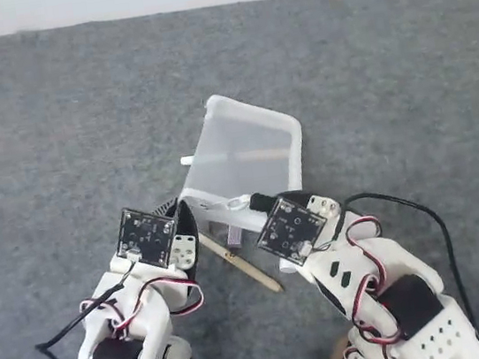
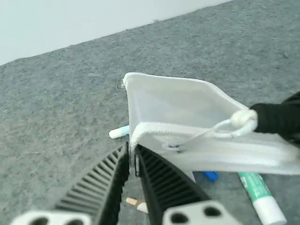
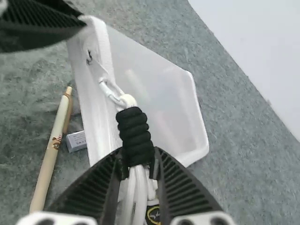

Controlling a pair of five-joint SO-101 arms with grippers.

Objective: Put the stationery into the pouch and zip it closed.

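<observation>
Two pincers hold the translucent pouch point(image 1: 245, 156), its near edge lifted off the grey tabletop point(image 1: 53, 125): left pincer point(image 2: 132, 152) pinched shut on its zipper-end corner, right pincer point(image 3: 138, 154) clamped on the black zip pull point(image 3: 135, 133). Print on the beige pen point(image 3: 51, 150) and small eraser point(image 3: 76, 139) beside it is unreadable; a green-white marker point(image 2: 258, 197) lies partly hidden beneath.

We see frosted white pouch point(image 1: 245, 156), black braided pull cord point(image 3: 135, 136) in right gripper point(image 3: 138, 164), tan pen point(image 3: 51, 145) just beside it. Green-and-white marker point(image 2: 260, 199) near right gripper. Both grippers ribbed black. Carpet point(image 1: 53, 125) speckled grey.
</observation>
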